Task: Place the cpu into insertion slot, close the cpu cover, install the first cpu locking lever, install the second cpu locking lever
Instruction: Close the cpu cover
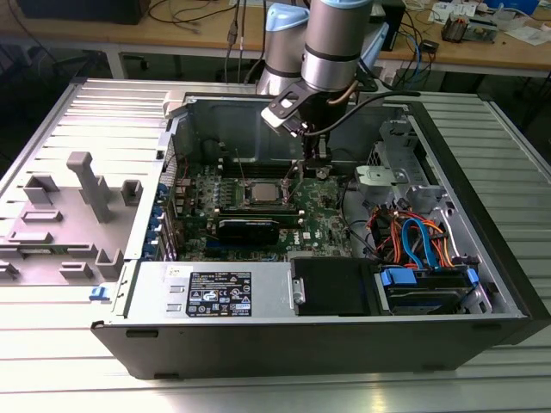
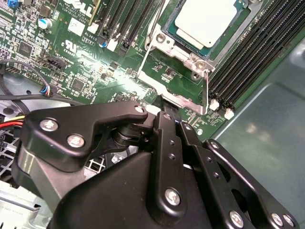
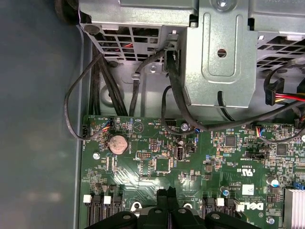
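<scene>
The end effector [image 2: 167, 107] has its fingers drawn together; I cannot tell whether they pinch anything. Its tips sit at the free edge of the cpu cover [image 2: 183, 101], which stands tilted open. Just beyond, the cpu [image 2: 206, 20] lies in the insertion slot [image 2: 193, 61] on the green motherboard [image 2: 71, 62].

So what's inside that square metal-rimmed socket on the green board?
A flat silver-grey square chip fills it, framed by a thin silvery plate. Whatever lies beneath the chip is hidden.
</scene>
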Robot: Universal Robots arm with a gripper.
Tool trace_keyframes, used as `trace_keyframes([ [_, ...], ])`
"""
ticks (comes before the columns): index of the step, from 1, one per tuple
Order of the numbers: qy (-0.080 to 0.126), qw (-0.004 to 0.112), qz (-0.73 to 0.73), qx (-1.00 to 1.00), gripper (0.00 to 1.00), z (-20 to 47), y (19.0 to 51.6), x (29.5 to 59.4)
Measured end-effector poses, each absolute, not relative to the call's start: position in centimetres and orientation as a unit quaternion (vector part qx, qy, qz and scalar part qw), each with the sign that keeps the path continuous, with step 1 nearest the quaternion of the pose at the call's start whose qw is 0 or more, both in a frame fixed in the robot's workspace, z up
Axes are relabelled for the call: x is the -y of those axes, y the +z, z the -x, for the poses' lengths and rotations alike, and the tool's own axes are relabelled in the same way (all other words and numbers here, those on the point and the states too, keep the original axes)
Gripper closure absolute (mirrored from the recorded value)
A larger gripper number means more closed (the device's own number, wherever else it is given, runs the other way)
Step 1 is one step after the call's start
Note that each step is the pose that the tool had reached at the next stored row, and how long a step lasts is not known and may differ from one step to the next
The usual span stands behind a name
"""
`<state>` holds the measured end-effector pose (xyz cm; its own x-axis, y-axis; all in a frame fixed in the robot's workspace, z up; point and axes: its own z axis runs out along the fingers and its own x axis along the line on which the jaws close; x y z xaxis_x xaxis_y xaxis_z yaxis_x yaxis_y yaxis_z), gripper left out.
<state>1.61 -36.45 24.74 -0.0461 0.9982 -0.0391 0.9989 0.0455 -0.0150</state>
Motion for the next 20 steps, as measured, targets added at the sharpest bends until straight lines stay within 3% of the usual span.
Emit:
trace_keyframes([
  [20, -0.019, 0.009, -0.691, -0.723, 0.89, 0.3, 24.7, 36.4],
])
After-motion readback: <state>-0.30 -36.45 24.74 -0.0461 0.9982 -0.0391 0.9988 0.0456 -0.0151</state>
